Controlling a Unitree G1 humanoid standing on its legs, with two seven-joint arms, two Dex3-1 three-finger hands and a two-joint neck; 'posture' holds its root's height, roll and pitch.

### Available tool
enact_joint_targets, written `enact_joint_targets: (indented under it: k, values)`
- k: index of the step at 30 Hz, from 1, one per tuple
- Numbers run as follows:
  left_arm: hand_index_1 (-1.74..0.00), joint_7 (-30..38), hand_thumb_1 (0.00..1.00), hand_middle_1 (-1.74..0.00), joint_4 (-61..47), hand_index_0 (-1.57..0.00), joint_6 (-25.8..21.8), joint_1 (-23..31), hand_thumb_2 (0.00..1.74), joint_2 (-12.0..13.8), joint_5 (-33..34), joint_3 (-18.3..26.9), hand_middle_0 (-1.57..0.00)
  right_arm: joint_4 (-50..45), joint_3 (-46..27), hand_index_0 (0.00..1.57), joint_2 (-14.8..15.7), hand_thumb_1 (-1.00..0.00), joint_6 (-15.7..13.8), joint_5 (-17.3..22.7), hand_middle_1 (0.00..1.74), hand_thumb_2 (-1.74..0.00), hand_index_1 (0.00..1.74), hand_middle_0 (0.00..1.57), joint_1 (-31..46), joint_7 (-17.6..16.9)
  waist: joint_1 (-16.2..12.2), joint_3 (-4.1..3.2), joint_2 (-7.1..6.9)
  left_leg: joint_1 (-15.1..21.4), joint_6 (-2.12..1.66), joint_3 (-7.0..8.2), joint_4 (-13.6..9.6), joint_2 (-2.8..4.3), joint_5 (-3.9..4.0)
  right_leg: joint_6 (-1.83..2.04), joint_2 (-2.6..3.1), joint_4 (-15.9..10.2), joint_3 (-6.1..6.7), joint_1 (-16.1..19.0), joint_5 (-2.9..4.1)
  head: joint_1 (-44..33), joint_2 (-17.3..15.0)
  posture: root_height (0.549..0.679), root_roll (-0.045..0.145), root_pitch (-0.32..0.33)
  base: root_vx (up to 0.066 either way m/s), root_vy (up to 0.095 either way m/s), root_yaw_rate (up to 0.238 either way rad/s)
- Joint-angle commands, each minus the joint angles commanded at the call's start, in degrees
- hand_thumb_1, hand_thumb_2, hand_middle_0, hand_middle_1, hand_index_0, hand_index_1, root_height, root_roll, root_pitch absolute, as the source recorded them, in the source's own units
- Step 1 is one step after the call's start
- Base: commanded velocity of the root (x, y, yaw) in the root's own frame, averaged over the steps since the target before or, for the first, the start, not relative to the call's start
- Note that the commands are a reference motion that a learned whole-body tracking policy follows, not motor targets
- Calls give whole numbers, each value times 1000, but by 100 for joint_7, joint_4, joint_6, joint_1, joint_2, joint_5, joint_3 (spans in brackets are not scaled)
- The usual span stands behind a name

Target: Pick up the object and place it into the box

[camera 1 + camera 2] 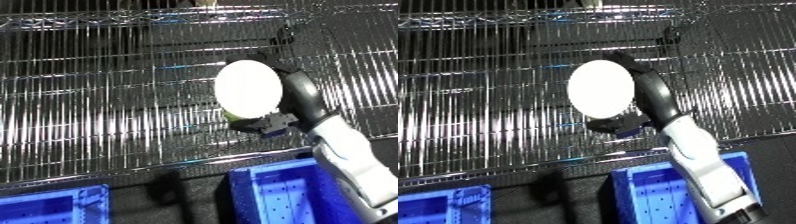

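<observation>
The robot's right hand (642,95) is raised over the wire shelf, its black fingers and thumb curled round a white round object (601,89), which looks like a disc or shallow bowl turned face-on to the camera. The object is held clear of the shelf wires, with dark fingertips (614,125) showing under its lower edge and the back of the hand rising along its right side. A sliver of greenish colour shows at the object's lower left rim in the left eye view, too small to identify. The white and silver forearm (700,160) runs down from the hand to the lower right of the view. Behind the hand and object lies the chrome wire shelf (107,110), its front rail crossing below them. Below that rail, a blue bin (284,195) sits partly beneath the forearm, its floor perforated, and a second blue bin (49,205) shows at the lower left corner, well apart from the first. The left hand is not visible.
</observation>
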Motion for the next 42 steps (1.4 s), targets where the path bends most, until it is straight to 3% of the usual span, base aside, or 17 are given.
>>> enact_joint_targets:
  k: [5, 10, 17, 27, 34, 38, 42]
  values:
    - [0, -7, 0, 0, -34, 0, -17, 26, 0, 11, 41, 16, 0, -71, -13, 1492, 7, -950, 62, 64, 1653, -1653, 1653, 1492, 94, 141, -8, 0, 3, 76, 6, 13, -74, 2, 32, -9, -5, -69, -24, 72, 27, 20, -32, 595, 60, 158, -22, -3, -12]
    - [0, 6, 0, 0, -18, 0, -51, 27, 0, 1, 58, 39, 0, -290, -132, 1492, -3, -950, 34, 132, 1653, -1653, 1653, 1492, 303, 197, -74, 0, -38, 222, -6, 43, -185, 24, 66, -13, 23, -191, -34, 217, 68, -35, -134, 599, 61, 149, -23, -22, -36]
    - [0, 71, 0, 0, 43, 0, -78, 85, 0, -46, 55, 217, 0, -1254, -566, 1492, -114, -950, -25, -110, 1653, -1653, 1653, 1492, 1073, -13, -311, 0, -153, 607, -46, 106, -548, 98, 169, 15, 131, -558, 15, 557, 191, -421, -384, 610, 62, 132, -35, -15, -131]
    - [0, 149, 0, 0, 278, 0, -95, 82, 0, -236, 139, 745, 0, -2932, -1911, 1492, -134, -950, -233, -353, 1653, -1653, 1653, 1492, 3090, -513, -789, 0, -385, 1495, -137, 219, -1489, 214, 437, 117, 293, -1491, 121, 1302, 451, -1340, -672, 633, 67, 100, -31, 3, -156]
    - [0, 135, 0, 0, 638, 0, -227, 16, 0, -367, 163, 1057, 0, -3351, -2651, 1492, 406, -950, -764, -185, 1653, -1653, 1653, 1492, 4469, -804, -1074, -4, -546, 2165, -208, 269, -2182, 287, 629, 202, 373, -2228, 151, 1939, 623, -1848, -886, 648, 67, 77, -28, 5, -113]
    - [0, 167, 0, 0, 743, 0, -259, 34, 0, -440, 245, 1193, 0, -3242, -2883, 1492, 708, -950, -1012, -154, 1653, -1653, 1653, 1492, 5300, -928, -1186, -92, -667, 2541, -237, 328, -2558, 350, 735, 265, 374, -2669, 135, 2328, 742, -1869, -1181, 655, 64, 65, -25, -22, -64]
    - [0, 191, 0, 0, 843, 0, -326, 103, 0, -463, 288, 1254, 0, -2765, -3084, 1492, 881, -950, -1195, 450, 1653, -1653, 1653, 1492, 5793, -600, -1253, -207, -758, 2807, -254, 383, -2779, 404, 776, 308, 372, -2970, 104, 2617, 821, -1761, -1438, 660, 61, 56, -22, -40, -59]
